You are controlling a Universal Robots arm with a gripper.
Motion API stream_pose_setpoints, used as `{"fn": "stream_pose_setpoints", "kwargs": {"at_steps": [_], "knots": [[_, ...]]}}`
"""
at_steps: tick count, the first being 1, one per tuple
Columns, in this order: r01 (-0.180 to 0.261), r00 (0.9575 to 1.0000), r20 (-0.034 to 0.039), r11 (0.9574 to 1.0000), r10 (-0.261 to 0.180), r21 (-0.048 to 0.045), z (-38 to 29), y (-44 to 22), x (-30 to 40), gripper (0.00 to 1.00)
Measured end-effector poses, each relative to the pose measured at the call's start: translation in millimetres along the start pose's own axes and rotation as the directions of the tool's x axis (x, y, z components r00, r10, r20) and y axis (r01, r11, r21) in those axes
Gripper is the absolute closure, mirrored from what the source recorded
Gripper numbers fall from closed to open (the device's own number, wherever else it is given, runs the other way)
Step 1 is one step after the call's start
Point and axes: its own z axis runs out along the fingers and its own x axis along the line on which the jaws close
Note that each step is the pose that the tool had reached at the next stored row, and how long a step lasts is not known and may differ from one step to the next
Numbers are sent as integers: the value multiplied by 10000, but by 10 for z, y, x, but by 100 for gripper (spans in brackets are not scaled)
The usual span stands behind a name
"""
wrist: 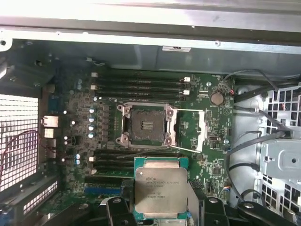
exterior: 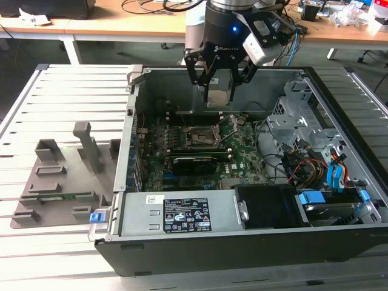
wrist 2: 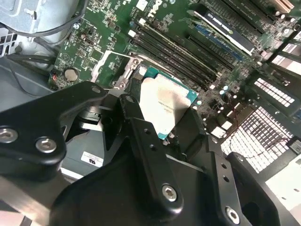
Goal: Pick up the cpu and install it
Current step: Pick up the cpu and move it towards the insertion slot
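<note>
1. Hanging over the open PC case (exterior: 242,251), the gripper (exterior: 219,85) sits up near the case's far wall in the exterior view. It's a bit toward the exterior view's right of the socket (exterior: 197,138).
2. The fingers (wrist 2: 136,127) are closed on the cpu (wrist 2: 167,106), pinching it by two opposite edges. In the first wrist view the black fingers (wrist: 116,207) stand on either side of the cpu (wrist: 160,188) too.
3. So the cpu (exterior: 219,92) is up in the air, clear of the motherboard (exterior: 242,154) and touching nothing but the fingers. Its silvery top is turned toward the wrist cameras, with a thin green edge showing around it.
4. The socket (wrist: 146,125) is empty, and the dark middle and the bare contact area are plain to see. Its metal retention frame (wrist: 203,129) is flipped open to one side, with the thin wire lever swung out too. The cpu is near the socket but not over it or in it.
5. Long black RAM slots (wrist: 141,84) run along both sides of the socket, and a coin battery (wrist: 217,98) sits close to the opened frame.
6. Along the case's near edge there's a power supply (exterior: 182,215) with a big label.
7. Blue connectors and cables (exterior: 332,176) bunch up by the drive bay on the exterior view's right.
8. Outside the case, on the exterior view's left, grey plastic holder blocks (exterior: 66,173) stand on the slatted tabletop (exterior: 66,91), well apart from the gripper.
</note>
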Motion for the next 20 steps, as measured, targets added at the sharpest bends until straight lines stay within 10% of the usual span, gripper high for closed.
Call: {"fn": "stream_pose_setpoints", "kwargs": {"at_steps": [20], "knots": [[0,10000,-2,10000,0,9,413,64,20,46]]}}
